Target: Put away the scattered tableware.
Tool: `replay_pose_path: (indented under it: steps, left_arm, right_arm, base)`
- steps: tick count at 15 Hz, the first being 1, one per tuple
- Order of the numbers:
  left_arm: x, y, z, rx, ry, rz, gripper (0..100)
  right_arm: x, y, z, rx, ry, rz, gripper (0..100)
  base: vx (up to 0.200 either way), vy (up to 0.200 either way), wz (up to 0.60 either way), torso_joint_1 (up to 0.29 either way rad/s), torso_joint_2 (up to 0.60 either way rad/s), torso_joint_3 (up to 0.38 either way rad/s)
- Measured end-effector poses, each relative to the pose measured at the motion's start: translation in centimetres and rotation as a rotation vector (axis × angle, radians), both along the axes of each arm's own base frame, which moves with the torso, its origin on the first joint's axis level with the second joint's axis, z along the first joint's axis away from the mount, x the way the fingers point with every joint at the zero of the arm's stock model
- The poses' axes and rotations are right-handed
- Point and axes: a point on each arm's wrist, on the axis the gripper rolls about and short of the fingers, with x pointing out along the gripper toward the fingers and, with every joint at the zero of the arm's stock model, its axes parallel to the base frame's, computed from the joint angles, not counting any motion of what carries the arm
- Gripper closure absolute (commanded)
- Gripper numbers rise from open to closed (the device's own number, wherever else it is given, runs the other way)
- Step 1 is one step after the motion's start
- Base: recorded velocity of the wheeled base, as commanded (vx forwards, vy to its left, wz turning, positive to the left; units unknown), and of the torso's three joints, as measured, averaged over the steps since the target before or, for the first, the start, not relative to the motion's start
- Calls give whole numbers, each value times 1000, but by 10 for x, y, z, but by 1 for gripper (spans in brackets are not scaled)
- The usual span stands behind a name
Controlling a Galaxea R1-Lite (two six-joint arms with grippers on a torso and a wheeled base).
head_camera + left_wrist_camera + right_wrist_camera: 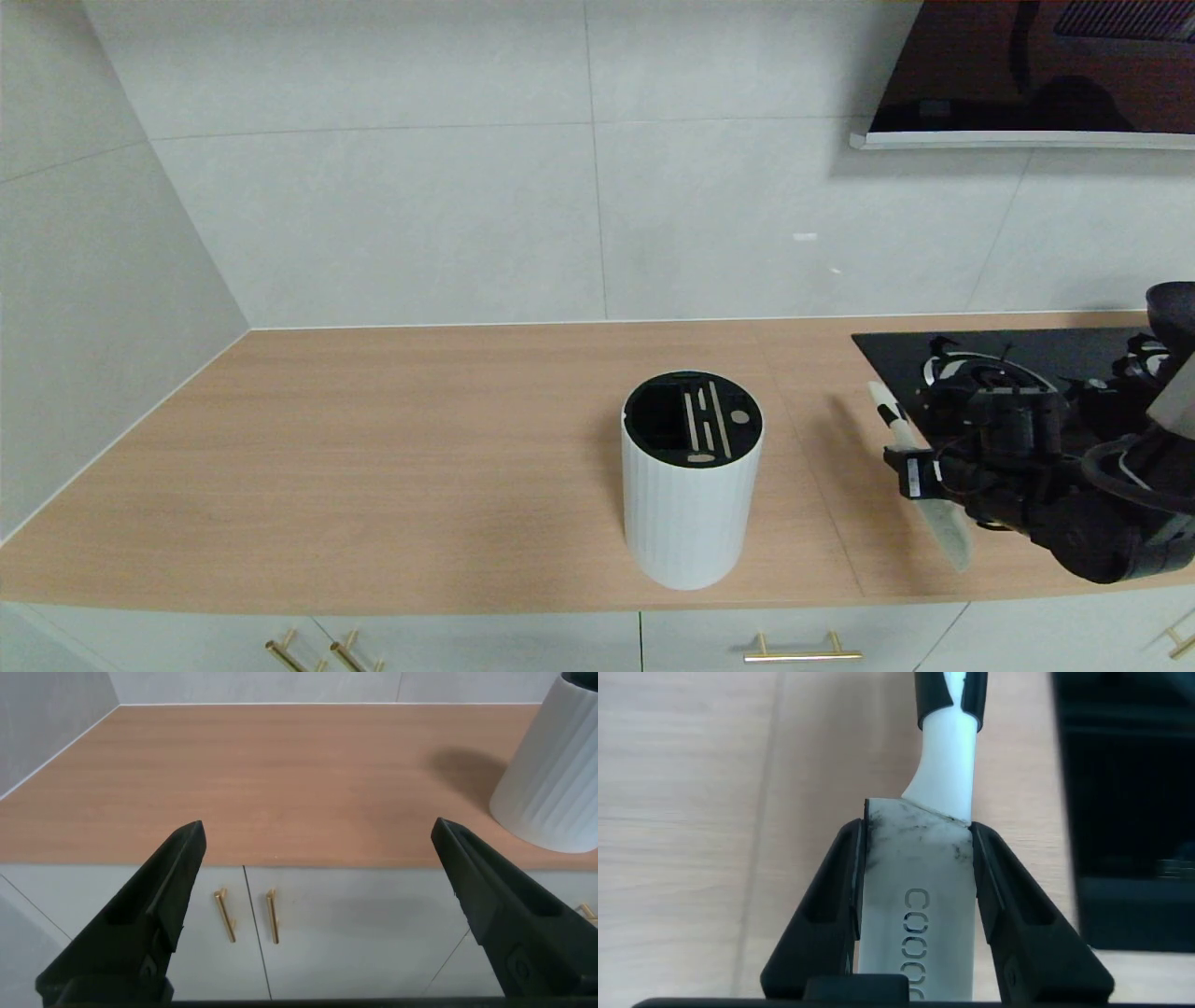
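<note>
While left claw (318,835) hangs wide open, right claw (918,835) pinches white knife (920,901) by its blade, beside black cooktop (1027,350)

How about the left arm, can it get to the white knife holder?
Probably yes. The left gripper is open near the front edge of the wooden countertop, with only bare wood between it and the knife holder.

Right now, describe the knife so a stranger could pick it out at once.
Find the wooden countertop with the black cooktop at its right end. Along the cooktop's left edge the knife is held up, right of the white ribbed holder. It alone is long and flat, white with a black band on its handle, its blade between the jaws of the right gripper.
</note>
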Motion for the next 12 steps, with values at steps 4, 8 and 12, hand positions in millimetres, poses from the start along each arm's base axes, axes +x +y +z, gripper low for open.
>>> replay_pose_path:
  steps: [4,8,12]
  left_arm:
    - [-1,0,6,-18,-49,-4,0]
    - [-4,-2,19,-70,-113,-109,0]
    - [-8,-7,33,-73,-11,-327,0]
  right_arm:
    - [-13,3,36,15,-92,-8,100]
    - [-24,6,62,23,-157,10,100]
    - [-25,22,93,27,-150,61,100]
  base:
    - [0,0,0,0,0,0]
    - [0,0,0,0,0,0]
    - [0,0,0,0,0,0]
